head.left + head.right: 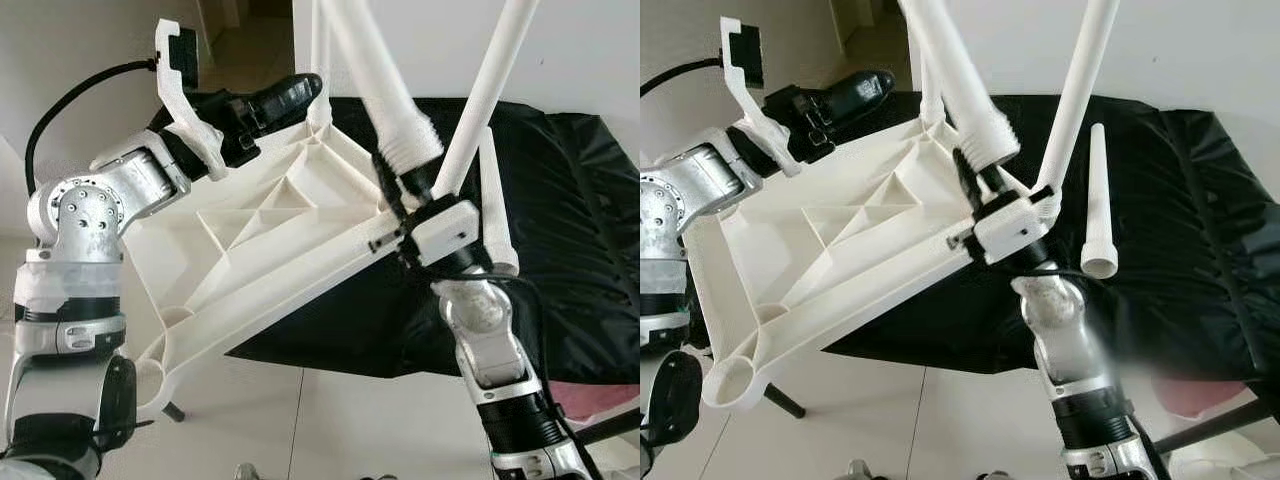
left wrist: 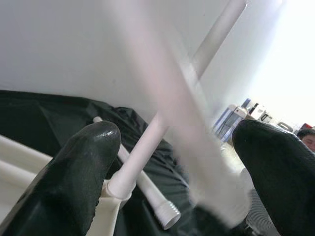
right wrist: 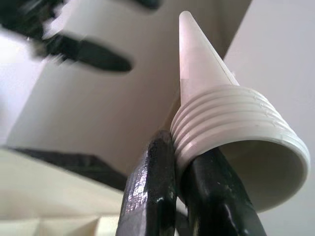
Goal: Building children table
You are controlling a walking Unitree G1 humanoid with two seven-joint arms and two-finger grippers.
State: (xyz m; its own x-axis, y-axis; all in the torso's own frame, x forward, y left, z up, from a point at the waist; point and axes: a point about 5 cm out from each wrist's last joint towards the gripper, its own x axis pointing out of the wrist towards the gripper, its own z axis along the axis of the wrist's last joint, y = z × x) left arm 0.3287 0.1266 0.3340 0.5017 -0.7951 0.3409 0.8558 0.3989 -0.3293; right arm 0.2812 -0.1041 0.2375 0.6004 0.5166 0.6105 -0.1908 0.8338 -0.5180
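Silver forearm segments rise from the lower edge on both sides, and between them lies bare pale floor under the raised front corner of the white table top point(image 1: 270, 250), which rests upside down and tilted, ribbed underside showing. That round-socketed corner hangs free over the floor; the far side of the table top leans on a black cloth point(image 1: 570, 230) spread behind it. At the table top's right edge, the right gripper point(image 3: 179, 169) has its two black fingers pressed together on the threaded rim of a loose white leg point(image 1: 965, 90), which it holds pointing up and away above the frame. Just behind that edge, a second leg point(image 1: 1080, 100) stands seated in its corner socket, slanting upward. A third leg point(image 1: 1098, 205) lies flat on the cloth beyond the table top's right edge, apart from the frame. At the table top's far left edge sits the left gripper point(image 2: 182, 167), its fingers spread wide with nothing between them.
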